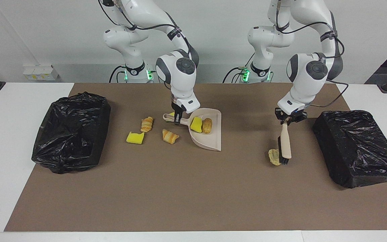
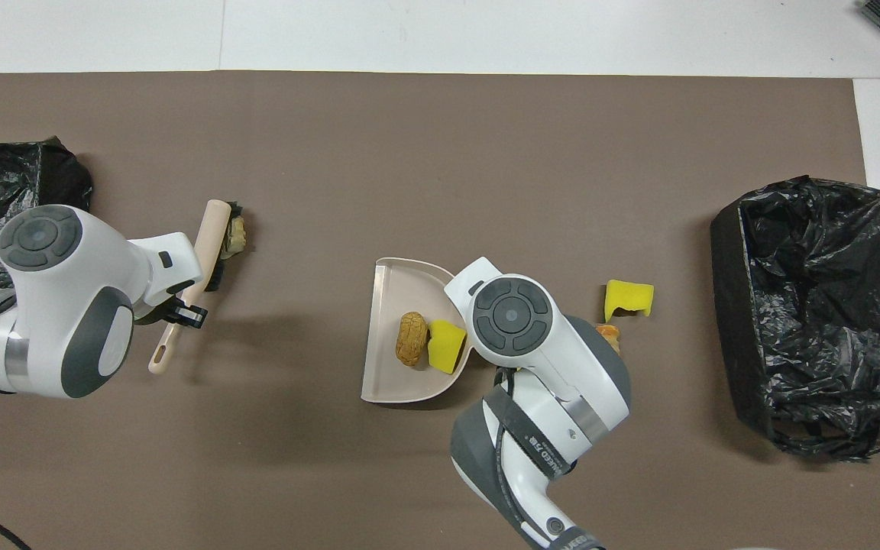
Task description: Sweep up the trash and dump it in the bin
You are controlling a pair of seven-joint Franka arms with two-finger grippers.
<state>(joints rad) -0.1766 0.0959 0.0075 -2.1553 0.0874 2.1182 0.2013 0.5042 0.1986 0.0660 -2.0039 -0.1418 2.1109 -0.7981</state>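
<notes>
Bright, even light from above fills both views, and focus is sharp throughout. Soft shadows fall on the mat [image 1: 193, 188] under the arms. The black bags [image 1: 71, 132] show small glints of glare.

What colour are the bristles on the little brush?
The beige-handled brush has black bristles, pressed against a pale trash piece. The facing view shows this best.
</notes>
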